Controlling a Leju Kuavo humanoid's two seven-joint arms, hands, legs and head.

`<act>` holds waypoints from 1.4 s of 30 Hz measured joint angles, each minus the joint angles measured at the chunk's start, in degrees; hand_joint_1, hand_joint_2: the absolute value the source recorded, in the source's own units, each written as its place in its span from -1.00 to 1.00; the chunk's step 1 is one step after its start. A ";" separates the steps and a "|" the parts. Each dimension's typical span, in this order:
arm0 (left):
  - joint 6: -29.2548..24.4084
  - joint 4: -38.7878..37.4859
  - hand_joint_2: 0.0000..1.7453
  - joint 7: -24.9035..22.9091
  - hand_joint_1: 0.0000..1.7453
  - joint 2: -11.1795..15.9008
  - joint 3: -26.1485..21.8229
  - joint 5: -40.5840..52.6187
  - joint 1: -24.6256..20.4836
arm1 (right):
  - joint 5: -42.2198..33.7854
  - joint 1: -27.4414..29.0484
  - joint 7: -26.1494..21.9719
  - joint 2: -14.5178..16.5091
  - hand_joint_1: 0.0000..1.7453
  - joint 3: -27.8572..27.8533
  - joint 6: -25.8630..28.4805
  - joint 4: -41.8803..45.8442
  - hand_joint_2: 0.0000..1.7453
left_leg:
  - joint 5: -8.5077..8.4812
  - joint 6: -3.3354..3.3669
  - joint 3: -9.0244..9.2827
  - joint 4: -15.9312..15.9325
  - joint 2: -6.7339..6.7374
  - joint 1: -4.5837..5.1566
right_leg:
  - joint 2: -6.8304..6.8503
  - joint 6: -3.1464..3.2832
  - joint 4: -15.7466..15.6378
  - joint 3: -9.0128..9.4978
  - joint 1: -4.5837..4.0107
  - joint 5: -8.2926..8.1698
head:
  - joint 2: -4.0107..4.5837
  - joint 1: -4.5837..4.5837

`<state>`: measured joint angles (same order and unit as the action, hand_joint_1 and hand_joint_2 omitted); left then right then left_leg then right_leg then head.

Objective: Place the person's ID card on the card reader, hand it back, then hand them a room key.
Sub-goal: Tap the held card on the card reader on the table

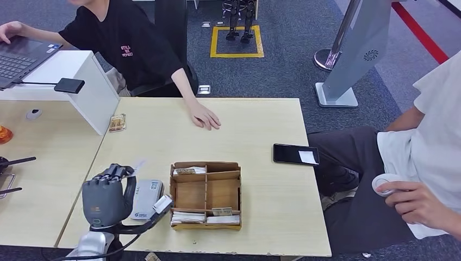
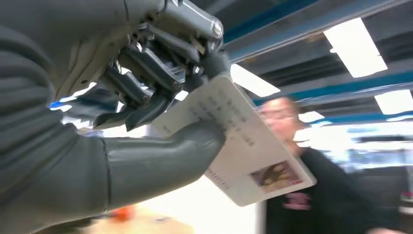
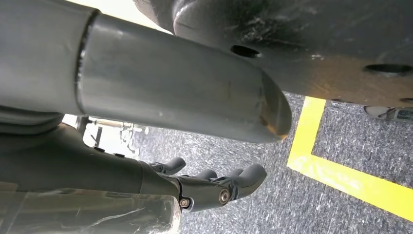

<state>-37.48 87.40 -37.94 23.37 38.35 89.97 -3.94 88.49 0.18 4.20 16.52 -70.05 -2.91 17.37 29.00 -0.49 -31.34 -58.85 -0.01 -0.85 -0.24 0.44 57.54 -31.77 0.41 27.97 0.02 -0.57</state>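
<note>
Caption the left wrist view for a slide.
Left hand pinches the ID card between thumb and fingers, a blurred person in black behind.

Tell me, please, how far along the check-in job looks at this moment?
In hand: the left hand pinches the ID card, raised above the card reader on the table. Whether it has already been read cannot be told. Left: returning the card to the person in black, then passing a room key from the wooden box. The right hand hangs empty.
</note>
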 joint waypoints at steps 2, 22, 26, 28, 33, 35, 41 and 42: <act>0.29 -1.50 1.00 -0.23 1.00 1.63 4.64 0.02 -2.05 | 0.23 0.05 -0.10 0.03 -1.00 -0.15 -0.11 0.15 -1.00 | 0.01 0.00 -0.03 -0.01 0.08 0.02 | -0.11 -0.02 0.00 -0.06 0.01 -0.05 | 0.00 0.02; 2.36 -8.03 1.00 -0.31 1.00 7.41 21.47 -0.01 -10.60 | 1.38 0.19 -0.44 0.09 -1.00 -0.99 -0.96 0.75 -1.00 | 0.01 0.00 -0.12 -0.01 0.06 0.01 | -0.08 -0.04 -0.01 -0.16 0.03 -0.08 | 0.00 0.01; 2.48 -8.47 1.00 -0.31 1.00 7.58 22.40 -0.01 -11.15 | 1.39 0.21 -0.44 0.09 -1.00 -1.11 -0.96 0.75 -1.00 | 0.00 0.01 -0.12 -0.01 0.06 0.02 | -0.07 -0.04 -0.01 -0.14 0.03 -0.08 | 0.00 0.01; 2.51 -8.60 1.00 -0.31 1.00 7.73 22.83 -0.01 -11.42 | 1.40 0.22 -0.44 0.09 -1.00 -1.17 -0.96 0.74 -1.00 | 0.00 0.00 -0.12 -0.01 0.06 0.02 | -0.07 -0.04 -0.01 -0.14 0.03 -0.08 | 0.00 0.01; 2.47 -8.76 1.00 -0.31 1.00 8.62 23.06 -0.01 -12.03 | 1.41 0.23 -0.37 0.09 -1.00 -1.25 -0.75 0.73 -1.00 | -0.02 -0.01 -0.11 -0.01 0.06 0.01 | -0.07 -0.01 -0.01 -0.14 0.03 -0.11 | 0.00 0.01; 2.41 -8.76 1.00 -0.31 1.00 9.17 23.04 -0.01 -12.17 | 1.41 0.23 -0.26 0.09 -1.00 -1.26 -0.52 0.73 -1.00 | -0.02 -0.01 -0.10 -0.01 0.06 0.01 | -0.08 0.01 -0.01 -0.14 0.03 -0.12 | 0.00 0.01; 1.79 -8.76 1.00 -0.35 1.00 10.64 21.94 -0.06 -12.44 | 1.41 0.23 -0.20 0.09 -1.00 -1.27 -0.16 0.73 -1.00 | -0.04 -0.02 -0.10 -0.01 0.06 -0.01 | -0.08 0.01 0.00 -0.16 0.02 -0.13 | 0.00 0.01; 1.60 -8.75 1.00 -0.35 1.00 10.85 21.38 -0.08 -12.51 | 1.41 0.23 -0.20 0.09 -1.00 -1.27 -0.13 0.73 -1.00 | -0.05 -0.02 -0.10 -0.01 0.06 -0.01 | -0.08 0.01 0.00 -0.16 0.02 -0.13 | 0.00 0.01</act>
<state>-35.89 78.65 -38.29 34.22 59.74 89.89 -16.45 89.90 0.41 4.00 16.61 -71.32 -3.03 18.10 28.95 -0.51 -31.44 -58.86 0.05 -0.86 -0.33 0.45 57.53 -31.92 0.43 27.85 0.02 -0.57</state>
